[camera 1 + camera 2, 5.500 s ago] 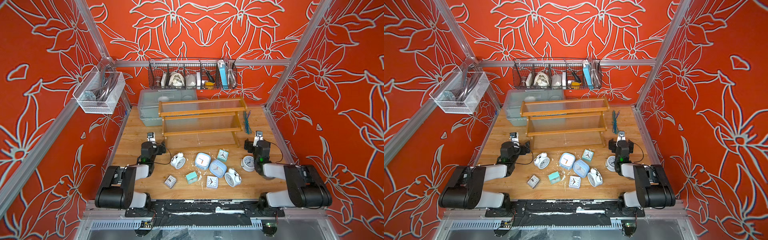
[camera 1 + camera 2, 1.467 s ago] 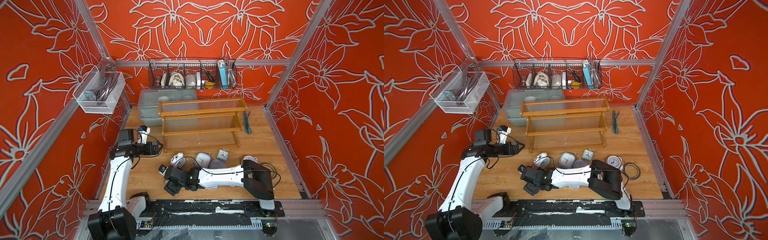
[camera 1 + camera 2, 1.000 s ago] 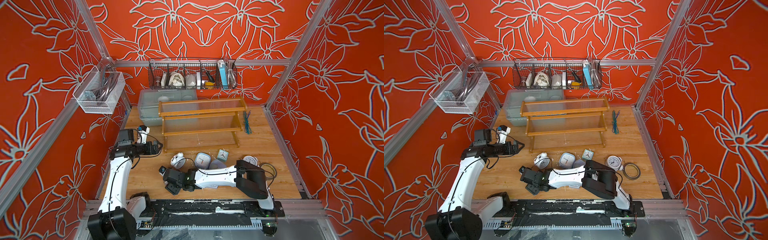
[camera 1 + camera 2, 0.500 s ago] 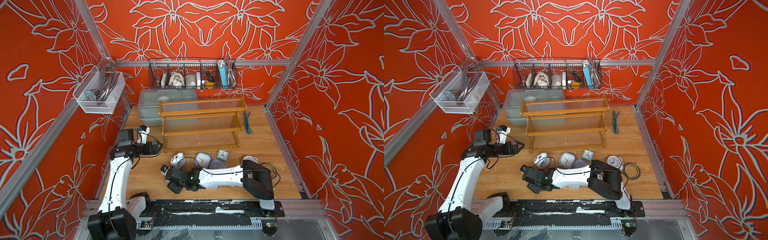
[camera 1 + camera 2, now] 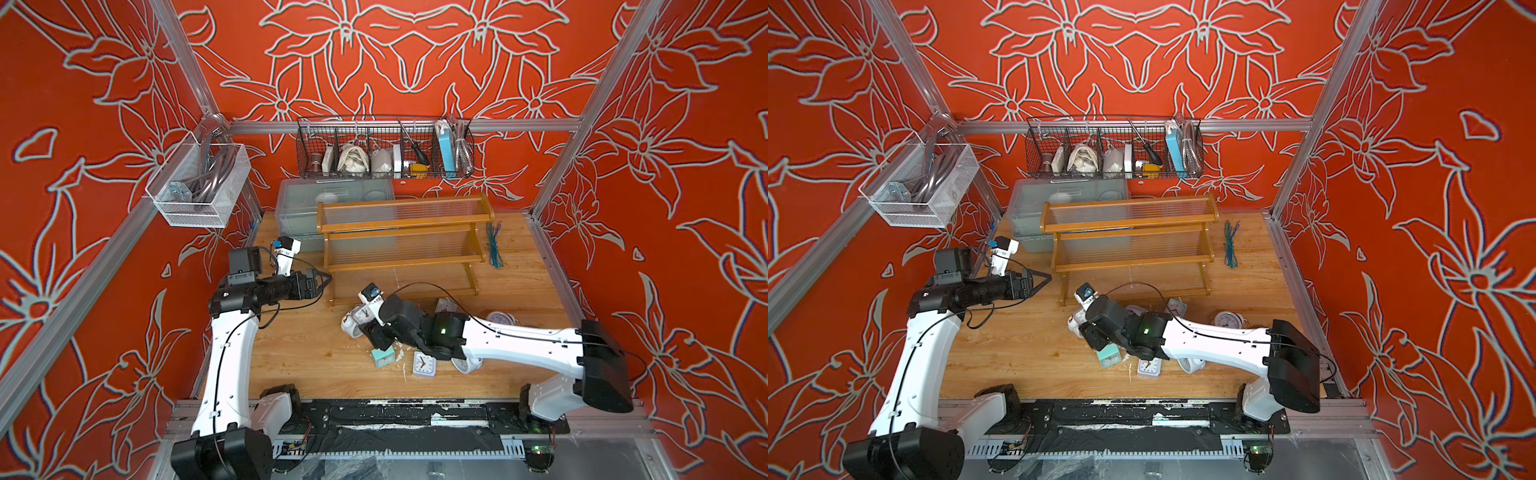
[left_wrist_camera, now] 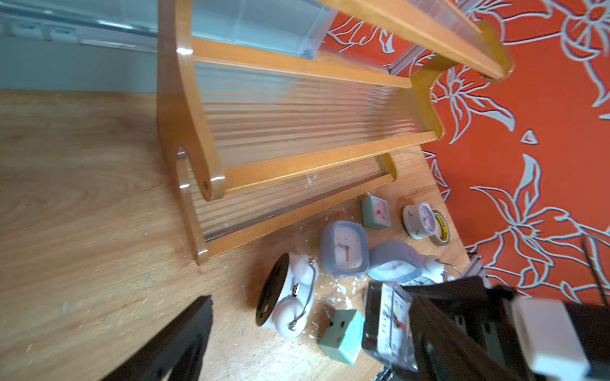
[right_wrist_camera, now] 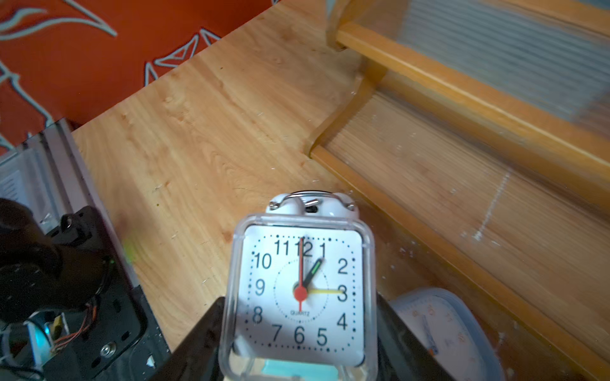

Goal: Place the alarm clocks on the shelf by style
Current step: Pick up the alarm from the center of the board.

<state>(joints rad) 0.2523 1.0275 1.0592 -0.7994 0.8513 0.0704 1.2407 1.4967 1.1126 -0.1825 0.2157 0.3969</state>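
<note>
My right gripper (image 7: 298, 316) is shut on a small square alarm clock (image 7: 300, 287) with a white face and clear frame, held above the table in front of the shelf's (image 5: 403, 218) left leg. In both top views the gripper (image 5: 376, 332) (image 5: 1096, 332) partly hides that clock. A white twin-bell clock (image 5: 353, 322) lies beside it. A teal clock (image 5: 382, 357), a white square clock (image 5: 424, 364) and two more twin-bell clocks (image 5: 465, 365) (image 5: 500, 319) lie on the table. Two pale-blue clocks (image 6: 343, 247) (image 6: 394, 264) show in the left wrist view. My left gripper (image 5: 326, 279) hangs open and empty by the shelf's left end.
A clear plastic bin (image 5: 299, 203) stands behind the shelf's left end. A black wire basket (image 5: 384, 149) hangs on the back wall and a mesh basket (image 5: 199, 187) on the left wall. Green ties (image 5: 493, 249) lie right of the shelf; a tape roll (image 6: 440, 227) lies by a clock.
My right gripper has carried the small square clock from the front left of the table rightward and toward the shelf. The left arm has risen and moved a little sideways.
</note>
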